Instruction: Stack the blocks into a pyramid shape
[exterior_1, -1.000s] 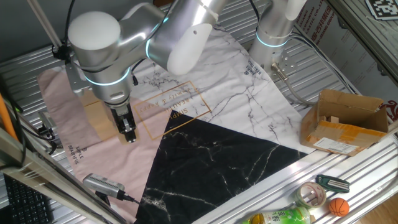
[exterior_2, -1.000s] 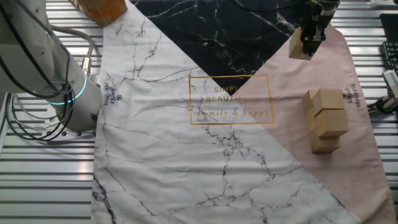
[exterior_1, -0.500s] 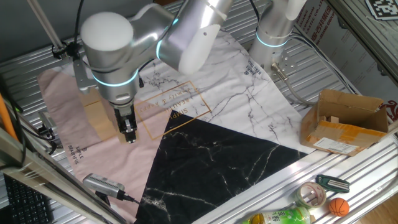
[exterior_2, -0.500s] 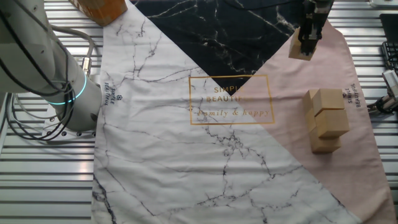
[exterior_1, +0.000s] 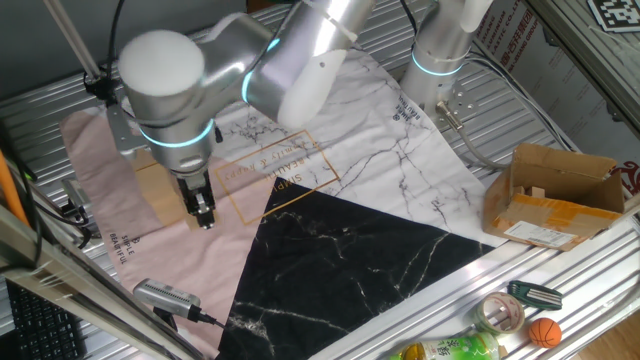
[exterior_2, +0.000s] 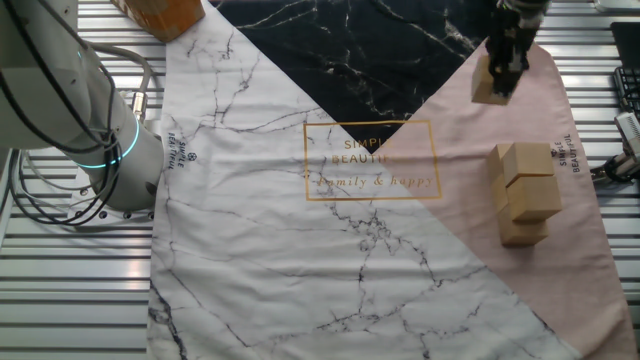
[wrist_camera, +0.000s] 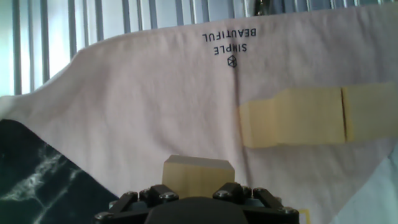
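Worktop (exterior_2: 60, 300): slatted metal, carrying a cloth (exterior_2: 300, 230) printed in white marble, black marble and pink.
Arm (exterior_1: 200, 90): reaches over the pink corner of the cloth, gripper pointing down.
Cardboard box (exterior_1: 555, 195): brown, at the far side, well apart from the blocks.
Stacked blocks (exterior_2: 525, 195): light tan cubes gathered in a compact pile on the pink patch; the hand view shows them (wrist_camera: 311, 116) as a row. An exact count is hard to tell.
Held block (exterior_2: 489, 87): 1 cube, apart from the pile, near the pink-black border.
Gripper (exterior_2: 505, 68): closed on this cube; the hand view shows the block (wrist_camera: 198, 176) seated just ahead of the fingers.
Handling: plain wood looks light, stiff and not fragile; unfinished faces should give decent friction.
Where to hold: 2 opposite flat side faces, centred, so the cube stays square when set down.
Risk: a tilted placement could nudge neighbouring cubes out of line.
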